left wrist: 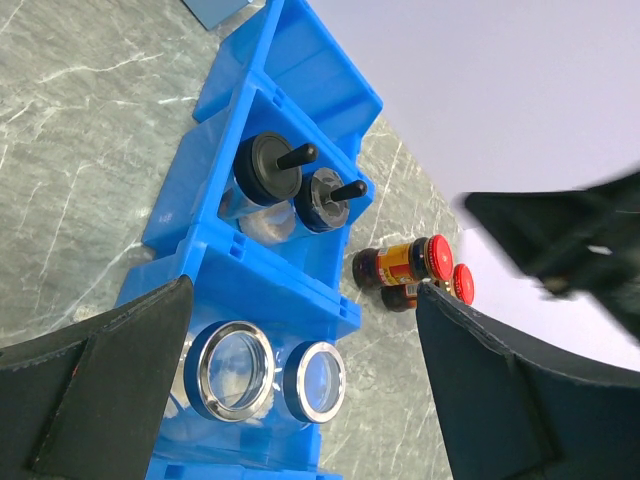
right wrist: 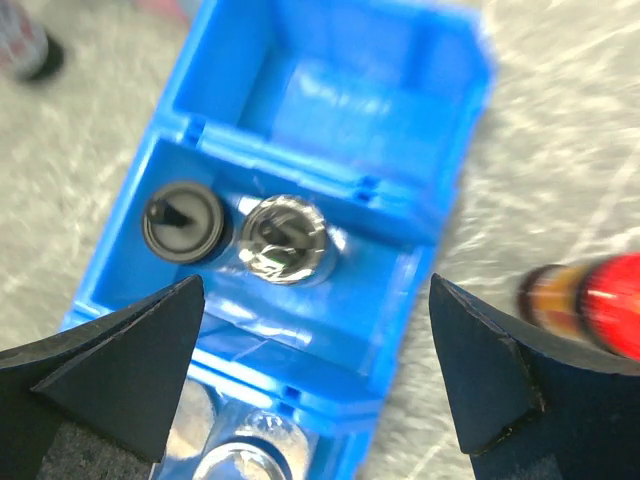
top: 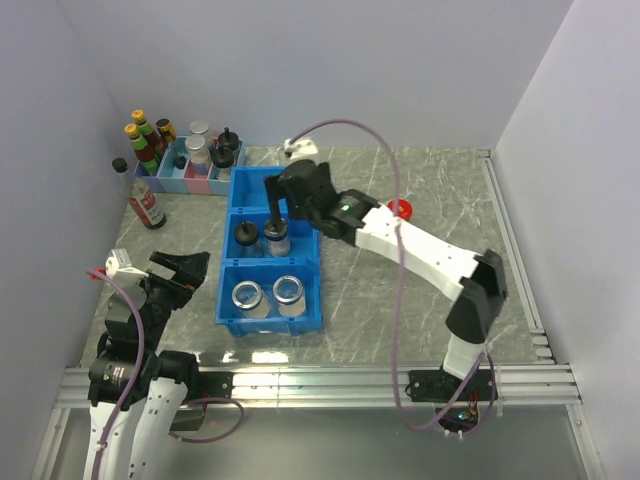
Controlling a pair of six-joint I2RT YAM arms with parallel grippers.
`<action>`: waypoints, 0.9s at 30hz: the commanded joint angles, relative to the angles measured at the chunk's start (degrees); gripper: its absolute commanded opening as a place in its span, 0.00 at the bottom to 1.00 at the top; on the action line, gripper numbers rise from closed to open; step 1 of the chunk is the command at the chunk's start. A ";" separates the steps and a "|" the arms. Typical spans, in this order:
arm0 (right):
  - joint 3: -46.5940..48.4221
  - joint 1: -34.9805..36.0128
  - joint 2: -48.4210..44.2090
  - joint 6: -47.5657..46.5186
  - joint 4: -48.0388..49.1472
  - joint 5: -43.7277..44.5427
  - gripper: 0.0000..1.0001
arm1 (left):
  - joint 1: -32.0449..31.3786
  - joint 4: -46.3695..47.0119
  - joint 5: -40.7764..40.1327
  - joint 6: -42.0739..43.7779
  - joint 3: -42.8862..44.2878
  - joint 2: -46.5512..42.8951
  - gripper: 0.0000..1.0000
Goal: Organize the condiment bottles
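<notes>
The left arm (top: 130, 370) and the right arm (top: 420, 248) are built from white link shells joined by black joint housings. A mauve cable (top: 397, 330) is routed along each arm in a loose loop. A green indicator light (top: 345, 208) is fitted on the black wrist housing of the right arm. The left gripper (top: 198, 272) and the right gripper (top: 279, 212) are finished in matte black. Their fingers (right wrist: 110, 365) are formed as broad wedges tapering to a point, and a paler line is seen along the finger edges.
</notes>
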 commanded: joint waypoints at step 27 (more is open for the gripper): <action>-14.87 -25.83 0.92 -10.22 3.53 -13.51 1.00 | -0.16 1.63 2.38 0.26 1.24 0.45 0.99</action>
